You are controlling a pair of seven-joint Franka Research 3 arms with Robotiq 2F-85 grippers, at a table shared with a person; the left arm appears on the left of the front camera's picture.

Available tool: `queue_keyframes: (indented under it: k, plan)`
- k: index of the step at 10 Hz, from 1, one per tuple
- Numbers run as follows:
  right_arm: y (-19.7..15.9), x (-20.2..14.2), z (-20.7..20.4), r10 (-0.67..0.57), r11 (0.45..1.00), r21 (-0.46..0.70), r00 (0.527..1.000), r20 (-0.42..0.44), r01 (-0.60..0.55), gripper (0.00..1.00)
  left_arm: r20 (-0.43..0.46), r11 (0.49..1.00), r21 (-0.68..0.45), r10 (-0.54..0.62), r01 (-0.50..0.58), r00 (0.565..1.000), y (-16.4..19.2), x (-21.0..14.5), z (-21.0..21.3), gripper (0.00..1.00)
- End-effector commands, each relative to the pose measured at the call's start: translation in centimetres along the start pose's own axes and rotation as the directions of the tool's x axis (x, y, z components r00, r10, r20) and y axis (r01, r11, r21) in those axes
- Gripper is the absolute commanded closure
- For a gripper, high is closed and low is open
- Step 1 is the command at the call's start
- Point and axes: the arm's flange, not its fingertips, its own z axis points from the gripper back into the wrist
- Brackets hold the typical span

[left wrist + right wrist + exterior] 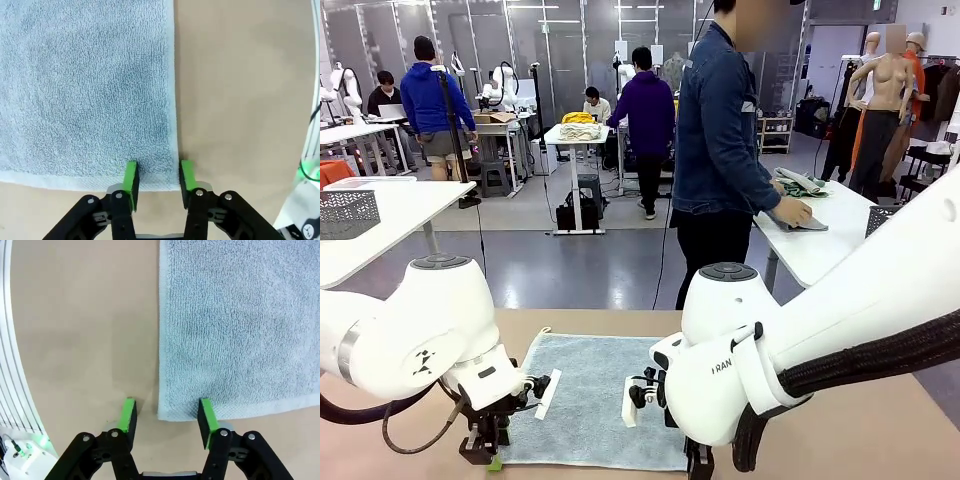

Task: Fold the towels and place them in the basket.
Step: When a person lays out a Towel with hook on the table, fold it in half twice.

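A pale blue-grey towel (600,385) lies flat on the tan table between my two arms. My left gripper (159,175) is down at its near left corner, open. Its green pads (131,177) straddle the corner hem of the towel (85,90) with a narrow gap. In the front view the left gripper (490,452) touches the table at the towel's edge. My right gripper (167,415) stands open and wider at the other near corner. One pad rests on the towel (240,315), the other on bare table. A dark grey mesh basket (348,212) sits on a white table at far left.
A person in a denim jacket (720,130) stands across the table, turned to a white side table (820,250) at the right with a hand on folded cloth (800,222). A mesh-sided corner (878,218) shows there too. Bare tan tabletop (840,420) surrounds the towel.
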Motion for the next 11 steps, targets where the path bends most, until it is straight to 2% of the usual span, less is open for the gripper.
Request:
queue_keyframes:
  k: [1,2,3,4,5,6,7,8,9,11]
  plan:
    - [0.0,-0.1,-0.7,-0.017,1.0,-0.016,1.0,-0.014,0.016,0.38,-0.019,1.0,0.015,0.012,-0.011,1.0,-1.4,-0.6,-0.1,0.56]
    - [-0.1,-0.1,-0.8,-0.019,1.0,-0.01,1.0,-0.011,0.019,0.38,-0.02,1.0,0.016,0.009,-0.009,1.0,-1.3,-0.6,-0.1,0.56]
    - [-0.1,0.0,-0.7,-0.016,1.0,-0.013,1.0,-0.01,0.016,0.57,-0.034,1.0,0.02,0.009,-0.008,0.999,-1.3,-0.6,-0.1,0.71]
    - [-0.1,0.1,-0.6,-0.02,1.0,-0.009,1.0,-0.009,0.019,0.57,-0.035,1.0,0.023,0.008,-0.008,0.999,-1.3,-0.5,0.0,0.75]
    - [-0.2,0.1,-0.6,-0.022,1.0,-0.002,1.0,-0.011,0.021,0.77,-0.037,1.0,0.026,0.007,-0.006,0.999,-1.2,-0.5,0.0,0.91]
    - [-0.2,0.1,-0.5,-0.024,1.0,0.003,1.0,-0.012,0.024,0.62,-0.035,1.0,0.02,0.013,-0.012,0.999,-1.1,-0.5,0.2,0.95]
    - [-0.2,-0.1,-0.3,-0.025,1.0,0.006,1.0,-0.016,0.025,0.97,-0.046,1.0,0.015,0.013,-0.012,0.999,-0.9,-0.4,0.4,1.0]
    - [0.1,-0.2,0.1,-0.025,1.0,0.007,1.0,-0.007,0.025,0.82,-0.044,1.0,0.012,0.02,-0.02,0.999,-0.7,-0.4,0.7,1.0]
    - [0.2,-0.2,0.3,-0.027,1.0,0.007,1.0,-0.016,0.027,1.0,-0.05,1.0,0.007,0.022,-0.022,0.998,-0.6,-0.4,0.9,1.0]
    - [0.2,-0.3,0.4,-0.011,1.0,0.0,1.0,-0.014,0.011,1.0,-0.047,1.0,0.002,0.02,-0.02,0.999,-0.5,-0.2,0.9,1.0]
